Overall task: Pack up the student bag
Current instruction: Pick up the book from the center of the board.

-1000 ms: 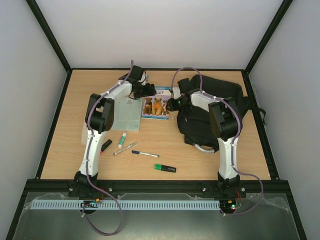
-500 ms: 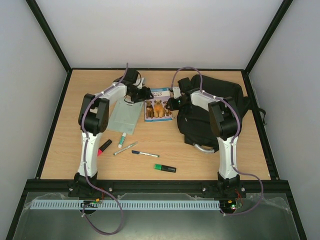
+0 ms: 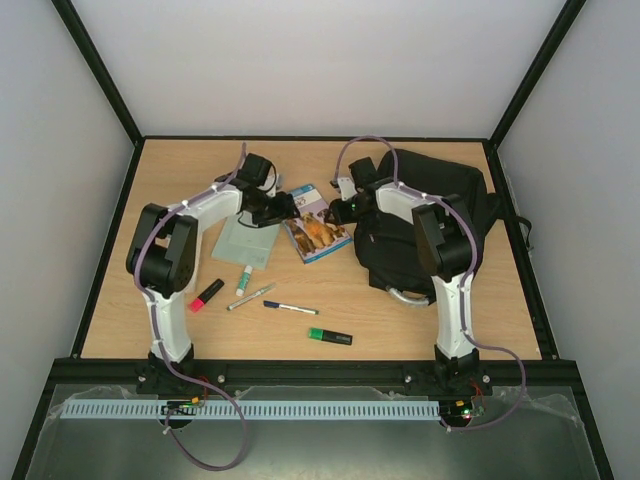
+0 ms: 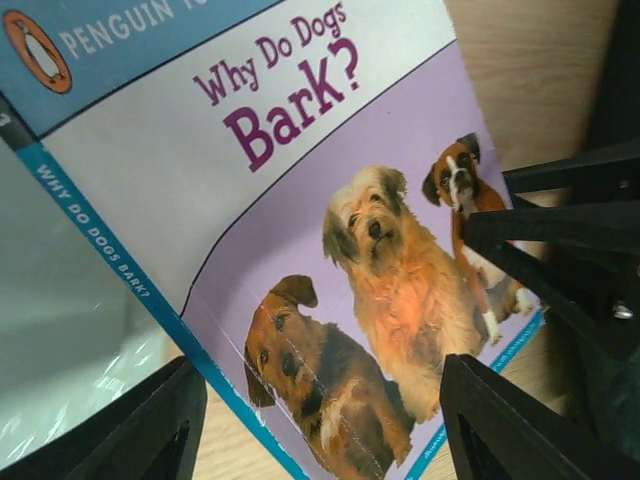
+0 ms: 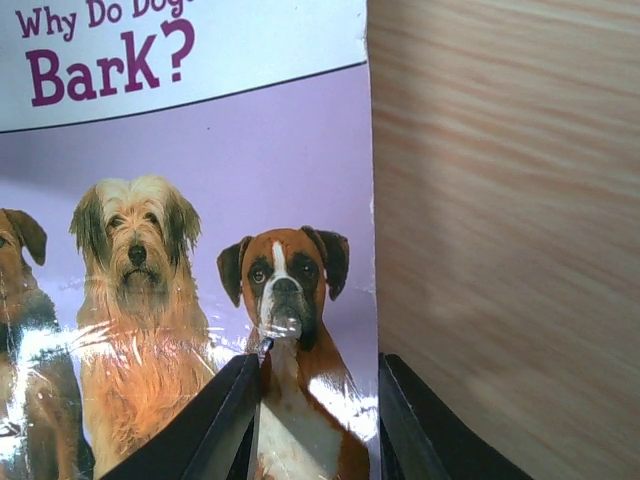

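Top cam, step: I was on the book, so early days by my reckoning. The book (image 3: 318, 228) lay on the table (image 3: 380, 320) between my left claw (image 3: 289, 204) and my right claw (image 3: 345, 208), both right up against it.
Top cam, bag: the student bag (image 3: 455, 180) sat at the far right of the table, just to the right of the book.
Top cam, what was in the bag: nothing I could see. I couldn't even tell if a zip was open, it was just a black heap from up there.
Top cam, not packed: a grey sleeve (image 3: 245, 240) just left of the book, plus a red marker (image 3: 207, 295), a green highlighter (image 3: 329, 337) and a few pens (image 3: 290, 308) nearer me, all out on the table.
Top cam, next move: my guess was to get a proper hold on the book, lift it and carry it right to the bag, which needs an open mouth first.
Left wrist cam, claw: spread wide and holding nothing, with my fingers (image 4: 150, 430) either side of the lower cover of "Why Do Dogs Bark?". The right claw poked in from the right by the boxer dog.
Right wrist cam, claw: only a narrow gap, with the book's right edge running up through it, one finger over the cover and the other over bare wood. I couldn't tell if it was pinching anything.
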You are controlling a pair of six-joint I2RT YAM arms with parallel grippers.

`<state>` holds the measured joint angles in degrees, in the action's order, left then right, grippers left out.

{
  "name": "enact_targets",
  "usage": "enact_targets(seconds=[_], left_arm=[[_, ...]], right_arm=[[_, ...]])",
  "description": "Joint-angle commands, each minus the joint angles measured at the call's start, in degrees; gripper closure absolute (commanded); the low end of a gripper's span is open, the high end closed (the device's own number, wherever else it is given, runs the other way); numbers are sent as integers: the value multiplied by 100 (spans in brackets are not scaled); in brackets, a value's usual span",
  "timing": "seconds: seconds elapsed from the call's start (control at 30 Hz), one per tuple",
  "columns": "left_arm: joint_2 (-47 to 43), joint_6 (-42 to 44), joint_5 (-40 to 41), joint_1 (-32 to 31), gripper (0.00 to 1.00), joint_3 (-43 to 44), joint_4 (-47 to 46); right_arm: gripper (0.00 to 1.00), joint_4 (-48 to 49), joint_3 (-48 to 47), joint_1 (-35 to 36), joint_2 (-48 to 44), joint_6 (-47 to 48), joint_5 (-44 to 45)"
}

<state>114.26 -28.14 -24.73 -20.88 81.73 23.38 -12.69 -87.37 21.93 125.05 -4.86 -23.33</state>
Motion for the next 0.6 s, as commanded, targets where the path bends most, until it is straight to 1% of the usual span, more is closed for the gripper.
enact_targets(seconds=[0.0, 0.17, 0.27, 0.43, 0.57], left_arm=[[-464, -344, 268, -91, 33, -511, -120], [-780, -622, 562, -100, 32, -1147, -141], [-996, -798, 636, -138, 32, -1619, -366], [-1153, -1126, 574, -228, 34, -2105, -1044], [-1239, -1574, 502, -305, 38, -2477, -1798]], right_arm=[[68, -929, 268, 493, 466, 84, -194], [68, -970, 284, 558, 609, 108, -79], [68, -989, 296, 558, 623, 128, -43], [68, -993, 307, 558, 655, 129, -17], [68, -1036, 309, 558, 733, 142, -6]])
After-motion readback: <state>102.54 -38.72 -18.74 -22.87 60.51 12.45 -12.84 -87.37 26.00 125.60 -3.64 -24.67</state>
